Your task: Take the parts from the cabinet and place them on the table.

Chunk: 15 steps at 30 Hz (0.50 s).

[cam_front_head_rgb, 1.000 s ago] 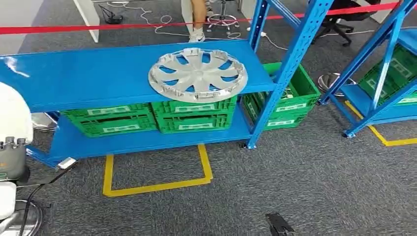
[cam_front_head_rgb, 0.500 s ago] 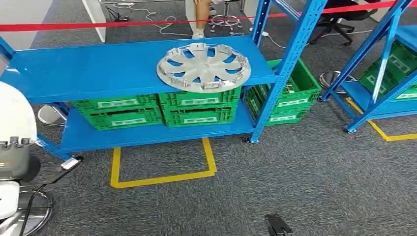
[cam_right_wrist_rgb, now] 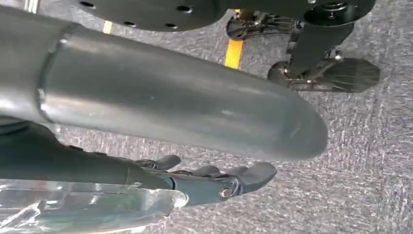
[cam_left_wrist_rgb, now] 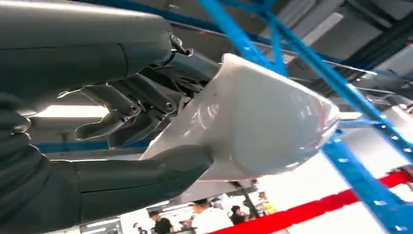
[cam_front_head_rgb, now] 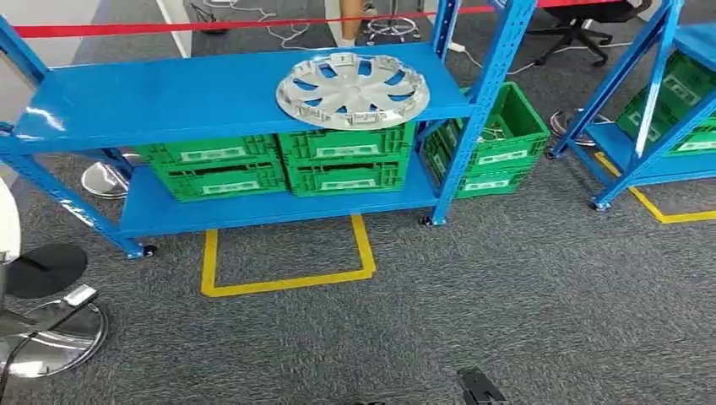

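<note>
My left hand grips a glossy white curved part, thumb under it and dark fingers on its other side. A sliver of that white part shows at the head view's left edge. A silver hubcap lies flat on the top shelf of the blue cabinet, towards its right end and well ahead of me. My right hand hangs over the grey carpet, fingers stretched out and apart from the thick thumb, nothing between them. A clear plastic strip lies along the fingers' far side.
Green crates fill the cabinet's lower shelf, and another stands behind its right post. A second blue rack stands at the right. Yellow floor tape marks a bay. A chrome chair base is near left. Red barrier tape runs behind.
The camera has moved: the cabinet now sits higher and a little further right in the picture and looks farther off. The white part in my left hand has slid almost out of the left edge.
</note>
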### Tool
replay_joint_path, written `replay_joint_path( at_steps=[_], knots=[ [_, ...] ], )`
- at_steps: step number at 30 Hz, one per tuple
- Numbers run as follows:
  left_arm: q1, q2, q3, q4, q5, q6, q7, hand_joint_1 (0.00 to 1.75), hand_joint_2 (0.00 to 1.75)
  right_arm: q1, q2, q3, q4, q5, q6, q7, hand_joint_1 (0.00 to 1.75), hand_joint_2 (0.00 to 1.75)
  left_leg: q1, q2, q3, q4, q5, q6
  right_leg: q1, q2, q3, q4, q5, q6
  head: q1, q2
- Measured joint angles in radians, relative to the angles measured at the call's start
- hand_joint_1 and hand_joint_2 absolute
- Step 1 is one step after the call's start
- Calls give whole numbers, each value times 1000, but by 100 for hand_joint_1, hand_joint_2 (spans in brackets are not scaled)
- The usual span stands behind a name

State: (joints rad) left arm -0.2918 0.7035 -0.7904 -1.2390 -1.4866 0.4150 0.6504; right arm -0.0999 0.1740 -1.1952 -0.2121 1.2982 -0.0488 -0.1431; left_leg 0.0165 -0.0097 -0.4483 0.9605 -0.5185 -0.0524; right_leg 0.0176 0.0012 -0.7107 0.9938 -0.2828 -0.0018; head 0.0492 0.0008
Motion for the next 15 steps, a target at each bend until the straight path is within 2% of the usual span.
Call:
replay_joint_path(
  at_steps=[1,2,3,4,5,6,7,8,9,10,11,12,13,15],
  knots=[
    [5,3,1,-2,0,2,0,175,175,3,0,0,0,-1,2,1,0,0,0,1,-8,2,8,9,0,2,1,-8,12,4,4,0],
    [7,2,1,-2,0,3,0,175,175,5,-1,0,0,-2,2,1,0,0,8,4,-21,-1,23,22,-2,3,-6,-10,11,10,-2,0],
    [10,3,2,-3,0,5,0,175,175,6,-1,0,0,-2,3,4,0,0,8,5,-35,2,36,29,-3,4,-26,18,-51,21,3,0],
    [15,3,5,-5,0,6,0,175,175,7,-1,0,0,-2,3,5,0,0,8,6,-49,2,49,34,-6,3,-38,82,-126,28,6,0],
    [18,3,10,-7,0,8,0,175,175,6,0,0,0,-3,4,5,0,0,8,6,-66,2,63,36,-9,3,-54,169,-195,34,7,0],
    [20,3,16,-7,0,8,0,175,175,4,1,0,0,-4,5,5,0,0,7,6,-83,3,77,35,-11,3,-66,251,-238,37,6,0],
    [22,3,23,-7,0,10,-1,175,175,2,1,0,0,-5,5,6,0,0,7,6,-101,4,90,35,-12,3,-69,317,-251,38,7,0],
    [25,3,27,-7,0,11,-2,175,175,2,1,0,0,-5,5,6,0,0,7,7,-120,5,104,33,-12,3,-57,344,-228,38,6,0],
    [26,3,29,-8,0,11,-2,175,175,1,1,0,0,-6,5,7,0,0,7,7,-140,5,119,32,-13,3,-26,331,-189,37,6,0],
    [27,3,31,-8,0,12,-2,175,175,1,1,0,0,-6,5,7,0,0,7,7,-157,7,131,29,-13,3,20,286,-157,35,8,0],
    [31,3,36,-8,0,14,-3,175,175,-1,2,0,0,-6,5,7,0,0,7,6,-170,7,143,25,-14,4,86,210,-148,30,8,0],
    [33,4,45,-9,0,16,-5,175,175,-5,2,0,0,-6,5,8,0,0,7,5,-176,7,152,20,-15,10,167,105,-189,25,7,0],
    [35,6,55,-10,0,18,-6,175,175,-9,2,0,0,-6,5,8,0,0,8,6,-183,8,163,11,-8,13,239,-4,-230,21,6,0],
    [36,4,74,-11,0,27,-12,175,175,-10,4,-1,1,-6,6,9,0,0,17,8,-186,-3,189,0,3,17,217,-13,-218,17,7,0]
  ],
)
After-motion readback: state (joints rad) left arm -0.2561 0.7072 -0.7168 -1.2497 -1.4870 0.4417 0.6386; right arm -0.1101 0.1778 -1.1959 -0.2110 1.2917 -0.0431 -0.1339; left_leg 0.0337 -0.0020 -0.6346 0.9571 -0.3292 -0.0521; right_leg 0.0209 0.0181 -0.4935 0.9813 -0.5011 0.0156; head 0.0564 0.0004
